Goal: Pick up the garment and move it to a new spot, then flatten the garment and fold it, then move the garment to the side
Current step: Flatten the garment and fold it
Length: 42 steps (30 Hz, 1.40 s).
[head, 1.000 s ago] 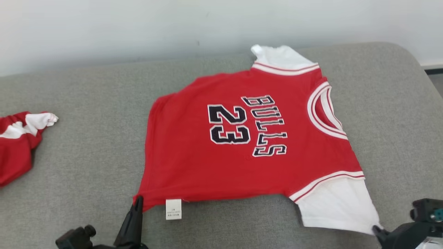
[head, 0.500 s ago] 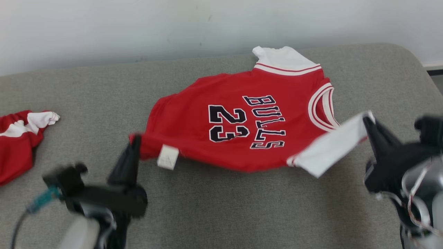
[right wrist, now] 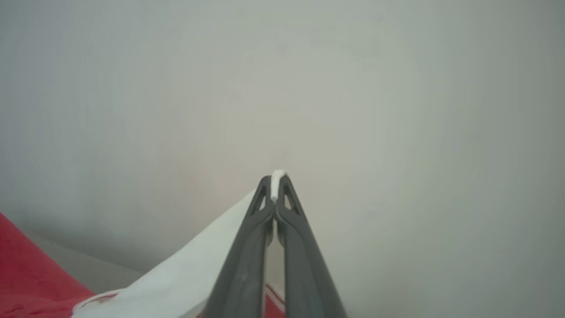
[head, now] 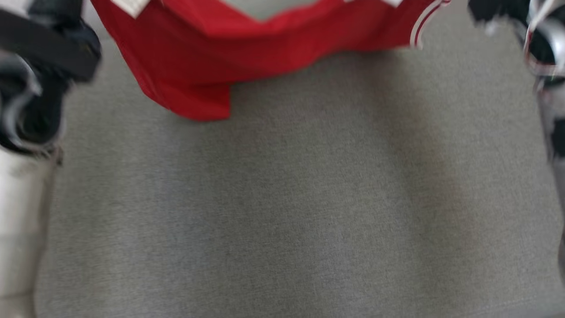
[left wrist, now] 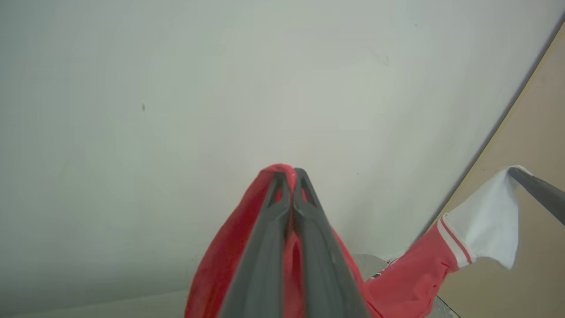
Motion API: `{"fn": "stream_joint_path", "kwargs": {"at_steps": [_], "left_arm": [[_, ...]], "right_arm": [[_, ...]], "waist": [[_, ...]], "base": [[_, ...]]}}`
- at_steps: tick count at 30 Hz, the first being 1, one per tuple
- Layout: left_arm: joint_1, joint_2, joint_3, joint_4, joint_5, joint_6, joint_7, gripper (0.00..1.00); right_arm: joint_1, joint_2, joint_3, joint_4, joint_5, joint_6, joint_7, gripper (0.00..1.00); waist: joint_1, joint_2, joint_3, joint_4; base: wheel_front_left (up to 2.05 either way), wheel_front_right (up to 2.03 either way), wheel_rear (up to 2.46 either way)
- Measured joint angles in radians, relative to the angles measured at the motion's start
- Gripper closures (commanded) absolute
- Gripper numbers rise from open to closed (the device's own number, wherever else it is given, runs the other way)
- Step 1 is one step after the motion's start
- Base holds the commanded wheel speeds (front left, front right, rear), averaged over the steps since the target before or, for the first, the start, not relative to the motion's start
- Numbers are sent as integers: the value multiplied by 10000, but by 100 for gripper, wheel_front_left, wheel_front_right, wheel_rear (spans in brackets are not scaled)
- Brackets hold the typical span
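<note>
Soft even daylight, head view motion-blurred, wrist views sharp, faint shadows

Head view: grey woven upholstered pad (head: 282, 221), plain weave, motion-blurred; a soft darker shadow band runs down its right half; light is even and diffuse. Left wrist view: matte off-white wall (left wrist: 176, 88) with a small dark speck (left wrist: 143, 107) and a fainter mark (left wrist: 387, 59) towards the upper right; a thin dark edge line (left wrist: 499, 128) runs diagonally at the right, with a flat tan surface (left wrist: 538, 145) beyond it; a sliver of grey pad sits at the bottom. Right wrist view: plain pale wall, dimmer toward the left side and lower corners; a grey strip sits low on the left.
</note>
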Motion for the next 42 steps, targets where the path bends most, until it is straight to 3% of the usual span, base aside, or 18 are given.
{"fn": "stream_joint_path", "kwargs": {"at_steps": [6,15,19,24,27,31,37,42], "left_arm": [[-1740,257,98,209,127,104,274,100],[-3961,523,52,65,713,307,307,100],[-4762,802,19,82,1551,508,-453,100],[-5753,872,29,105,2610,913,-1831,100],[-6657,788,-48,23,2926,930,-2456,100],[-7472,470,-318,-115,3252,708,-2982,100],[-6561,290,-589,295,3216,349,-3204,100],[-5586,211,-606,130,2934,132,-3304,100]], "right_arm": [[-2403,-29,268,1521,-100,0,-1191,100],[-4629,-148,-548,2817,-282,0,-2452,100],[-5167,132,-1636,3346,-443,0,-3428,100],[-5855,957,-3653,3831,-729,0,-5009,100],[-6522,1070,-4401,3576,-1342,0,-5524,100],[-6940,1003,-4282,2552,-2274,0,-5718,100],[-5261,1014,-3045,1068,-2290,0,-5739,100],[-4040,491,-2502,291,-1822,0,-5743,100]], "waist": [[1,1,783,-254],[-1,0,2140,-379],[-1,1,2912,-416],[0,1,3816,-505],[0,1,4304,-583],[-6,-2,4964,-646],[0,0,5912,-577],[-2,0,6250,-293]], "base": [[0,0,0],[0,0,0],[0,0,0],[0,0,0],[0,0,0],[0,0,0],[0,0,0],[0,0,0]]}}
